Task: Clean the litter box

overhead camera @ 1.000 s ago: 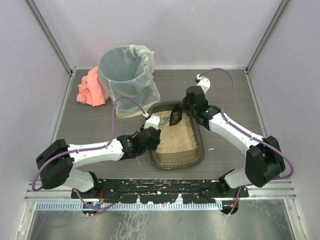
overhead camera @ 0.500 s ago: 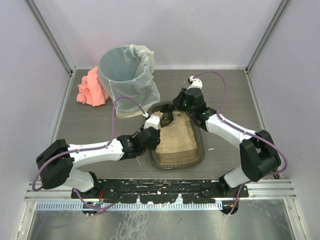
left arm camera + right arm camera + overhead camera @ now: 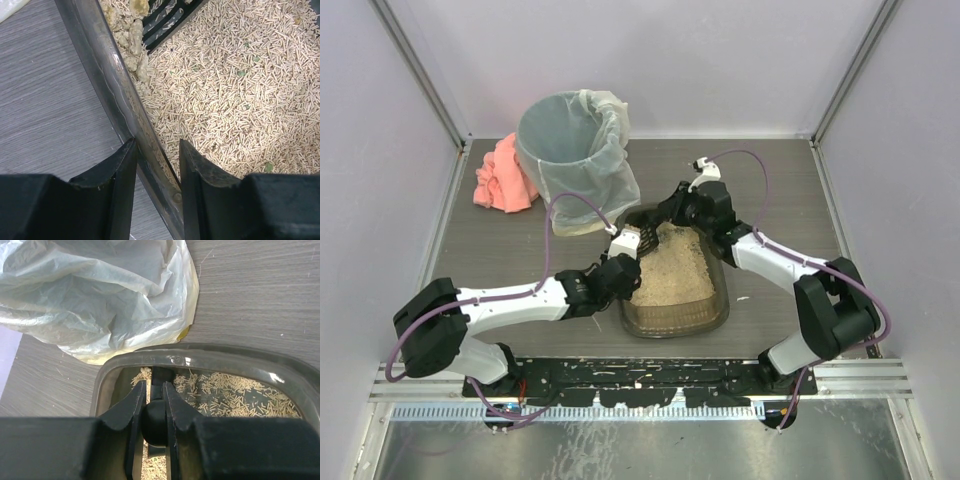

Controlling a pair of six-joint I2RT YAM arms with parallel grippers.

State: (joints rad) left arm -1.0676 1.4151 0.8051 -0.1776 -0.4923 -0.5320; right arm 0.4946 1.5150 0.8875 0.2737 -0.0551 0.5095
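The litter box (image 3: pixel 722 300), a dark tray of beige pellets, sits mid-table. My left gripper (image 3: pixel 625 266) straddles its left wall (image 3: pixel 107 65), one finger outside and one over the litter, closed in against the rim (image 3: pixel 157 145). My right gripper (image 3: pixel 672 213) hangs over the far end and is shut on the round handle (image 3: pixel 156 415) of the black slotted scoop (image 3: pixel 646 238). The scoop's blade lies against the left wall with pale clumps (image 3: pixel 131 37) on and beside it. In the right wrist view the box's far rim (image 3: pixel 200 356) curves just ahead of the gripper (image 3: pixel 154 384).
A round grey bin with a clear liner (image 3: pixel 570 150) stands just beyond the box's far left corner; its plastic (image 3: pixel 100 295) bulges close to the rim. A pink cloth (image 3: pixel 502 177) lies left of the bin. Metal frame rails border the table.
My right gripper has swung left along the far end, carrying the scoop to the box's left wall. The left gripper's jaws have narrowed on the wall; that arm has stayed put.
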